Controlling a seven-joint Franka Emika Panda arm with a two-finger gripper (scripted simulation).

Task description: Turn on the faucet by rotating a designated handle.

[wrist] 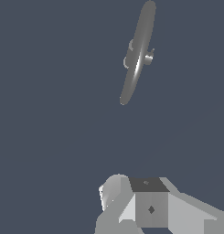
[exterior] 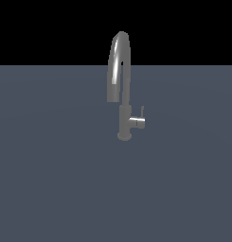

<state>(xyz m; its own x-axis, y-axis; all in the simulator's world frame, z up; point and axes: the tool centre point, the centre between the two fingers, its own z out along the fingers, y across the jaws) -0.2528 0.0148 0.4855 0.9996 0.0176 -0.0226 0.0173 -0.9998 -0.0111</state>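
A: What's closest in the wrist view?
B: The gripper, cut off at the frame edge; I cannot tell how its jaws stand.
A: Beyond it?
B: The faucet upright on the grey floor, well apart, its handle jutting toward the exterior view's right.

The faucet stands on the floor; its handle juts toward the exterior view's right.

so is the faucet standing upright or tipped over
Upright. In the exterior view the faucet rises straight from its round base, spout arching overhead, with the handle jutting sideways toward that view's right.
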